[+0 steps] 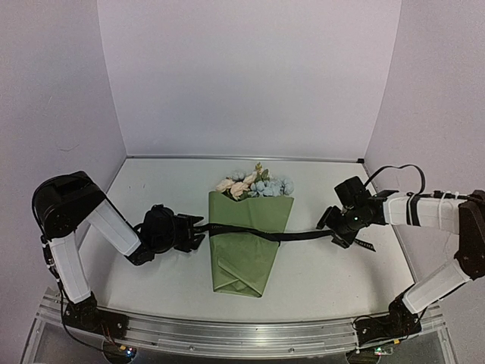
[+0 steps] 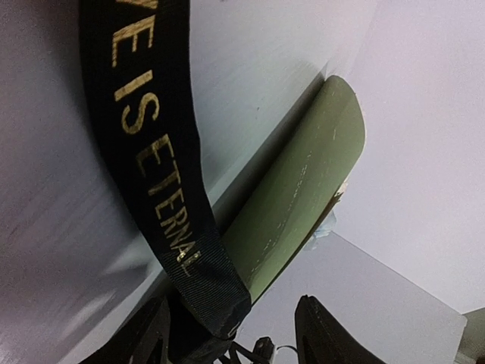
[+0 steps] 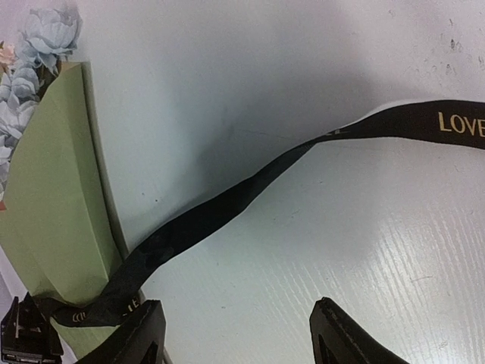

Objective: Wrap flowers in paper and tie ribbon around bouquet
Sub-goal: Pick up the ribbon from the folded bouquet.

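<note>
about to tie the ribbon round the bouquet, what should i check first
1. bouquet wrapped, flowers showing at its wide end: ok
2. ribbon lying across the bouquet: ok
3. left gripper pinching the ribbon: not ok, jaws apart
4. right gripper pinching the ribbon: not ok, jaws apart
5. ribbon passing under the bouquet: cannot tell
6. knot tied: not ok, none visible

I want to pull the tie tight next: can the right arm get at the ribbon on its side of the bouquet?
Probably yes. The ribbon runs off the bouquet straight to the right gripper, whose jaws stand open, with nothing in between. Whether it touches a finger is unclear.
</note>
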Controlling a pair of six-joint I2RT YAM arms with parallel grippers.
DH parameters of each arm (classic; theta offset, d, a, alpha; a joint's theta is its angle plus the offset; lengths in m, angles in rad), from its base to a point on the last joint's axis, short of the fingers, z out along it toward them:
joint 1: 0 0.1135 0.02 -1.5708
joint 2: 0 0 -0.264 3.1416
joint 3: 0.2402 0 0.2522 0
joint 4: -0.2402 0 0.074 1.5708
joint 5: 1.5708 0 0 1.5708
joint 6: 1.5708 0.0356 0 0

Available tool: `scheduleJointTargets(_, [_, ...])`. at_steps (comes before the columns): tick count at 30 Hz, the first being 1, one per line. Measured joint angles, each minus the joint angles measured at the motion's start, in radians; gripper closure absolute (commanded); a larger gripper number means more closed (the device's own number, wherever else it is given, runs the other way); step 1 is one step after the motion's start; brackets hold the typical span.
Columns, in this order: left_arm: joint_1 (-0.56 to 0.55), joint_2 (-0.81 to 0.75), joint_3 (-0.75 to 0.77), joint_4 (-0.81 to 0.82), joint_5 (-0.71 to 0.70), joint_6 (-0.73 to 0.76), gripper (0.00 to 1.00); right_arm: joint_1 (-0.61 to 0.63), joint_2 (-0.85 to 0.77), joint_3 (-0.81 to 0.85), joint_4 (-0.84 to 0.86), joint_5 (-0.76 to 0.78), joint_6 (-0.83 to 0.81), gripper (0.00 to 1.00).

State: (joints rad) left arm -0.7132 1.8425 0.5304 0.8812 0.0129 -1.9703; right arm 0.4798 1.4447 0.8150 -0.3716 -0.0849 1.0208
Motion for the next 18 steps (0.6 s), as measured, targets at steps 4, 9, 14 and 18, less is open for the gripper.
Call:
scheduleJointTargets(4, [0.000,0.038,0.009,0.047,-0.018,-0.015,0.53,0.011,0.013,0.000,0.034,-0.018,0.030,0.32])
scheduleJointTargets(9, [0.000,0.095,0.016,0.113,-0.020,-0.019,0.60,0.026,0.060,0.000,0.076,-0.044,0.073,0.33])
scheduleJointTargets(14, [0.000,0.116,0.029,0.148,-0.018,-0.020,0.73,0.038,0.093,0.000,0.102,-0.062,0.110,0.33])
scheduleJointTargets(18, [0.000,0.131,0.036,0.172,-0.012,-0.021,0.87,0.049,0.127,0.000,0.136,-0.076,0.147,0.31])
